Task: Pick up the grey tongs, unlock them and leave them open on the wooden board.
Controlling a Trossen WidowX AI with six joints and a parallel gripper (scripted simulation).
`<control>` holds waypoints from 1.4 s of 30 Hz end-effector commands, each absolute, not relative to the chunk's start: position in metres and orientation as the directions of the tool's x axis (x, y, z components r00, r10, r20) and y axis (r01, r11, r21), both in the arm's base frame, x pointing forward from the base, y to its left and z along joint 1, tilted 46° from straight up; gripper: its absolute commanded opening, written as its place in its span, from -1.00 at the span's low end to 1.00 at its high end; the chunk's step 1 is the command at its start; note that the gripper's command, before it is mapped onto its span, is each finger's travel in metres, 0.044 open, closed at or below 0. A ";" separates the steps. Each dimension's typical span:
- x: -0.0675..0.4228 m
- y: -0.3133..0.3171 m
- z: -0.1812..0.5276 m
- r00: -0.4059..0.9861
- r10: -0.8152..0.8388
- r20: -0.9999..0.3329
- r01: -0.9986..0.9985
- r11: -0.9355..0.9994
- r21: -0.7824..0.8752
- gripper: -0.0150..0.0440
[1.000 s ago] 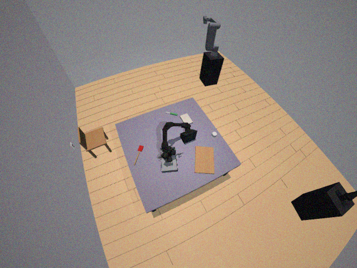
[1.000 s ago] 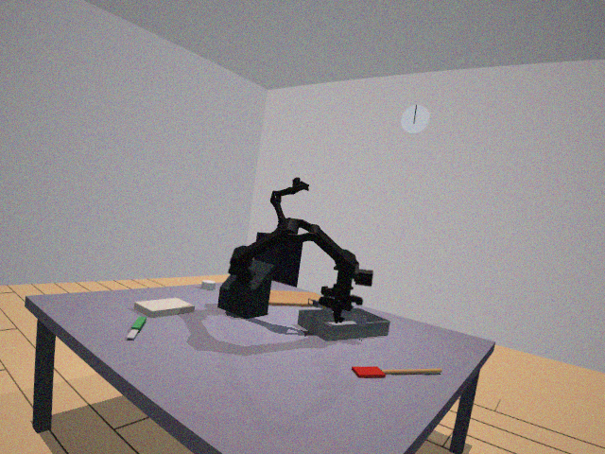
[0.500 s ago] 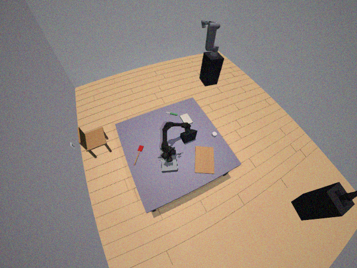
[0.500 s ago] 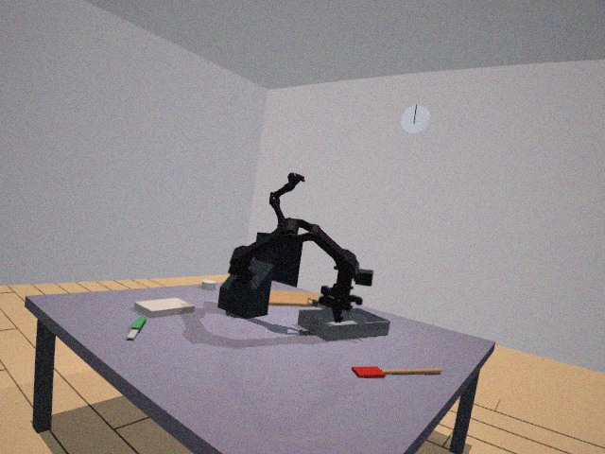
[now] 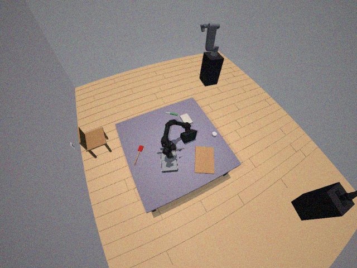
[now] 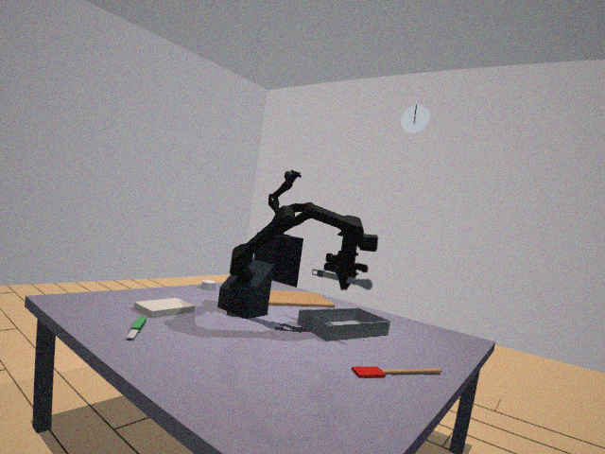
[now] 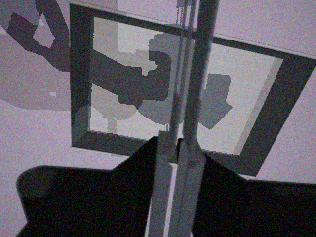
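Observation:
My gripper (image 6: pixel 344 274) (image 7: pixel 167 143) (image 5: pixel 170 150) is shut on the grey tongs (image 6: pixel 364 282) (image 7: pixel 197 74) near their middle. It holds them roughly level in the air, a little above the grey roasting tin (image 6: pixel 352 331) (image 5: pixel 165 170) (image 7: pixel 79 99). In the wrist view the tongs' two arms run close together and straight away from the fingers, over the tin's pale floor. The wooden board (image 5: pixel 204 159) (image 6: pixel 298 298) lies flat on the table beside the tin and the arm's base, with nothing on it.
On the purple table lie a red spatula (image 5: pixel 140 148) (image 6: pixel 370 371), a green-handled knife (image 5: pixel 173 113) (image 6: pixel 138 323), a white block (image 5: pixel 186 117) (image 6: pixel 164 305) and a small white cylinder (image 5: pixel 214 133) (image 6: pixel 208 285). A chair (image 5: pixel 92 138) stands on the floor by the table.

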State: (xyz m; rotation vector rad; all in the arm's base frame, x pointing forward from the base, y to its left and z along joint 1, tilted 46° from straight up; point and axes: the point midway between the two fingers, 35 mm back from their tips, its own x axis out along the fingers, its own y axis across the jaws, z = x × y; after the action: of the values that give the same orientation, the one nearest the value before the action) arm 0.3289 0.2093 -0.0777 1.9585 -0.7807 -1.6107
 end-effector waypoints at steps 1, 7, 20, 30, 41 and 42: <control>0.328 0.210 -0.075 0.129 -0.697 -0.706 -0.132 -0.717 0.684 -1.00; 0.326 0.207 -0.080 0.125 -0.704 -0.699 -0.138 -0.711 0.690 -1.00; 0.286 0.243 -0.111 0.125 -0.688 -0.714 -0.420 -0.689 0.590 -1.00; 0.249 0.268 -0.136 0.125 -0.682 -0.721 -0.632 -0.615 0.472 -1.00; 0.204 0.288 -0.163 0.123 -0.680 -0.723 -0.819 -0.481 0.313 -1.00; 0.199 0.290 -0.165 0.123 -0.680 -0.722 -0.833 -0.466 0.297 -1.00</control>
State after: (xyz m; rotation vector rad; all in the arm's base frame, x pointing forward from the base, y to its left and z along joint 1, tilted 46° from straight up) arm 0.2123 0.2794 -0.1588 2.4268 -1.6054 -1.4371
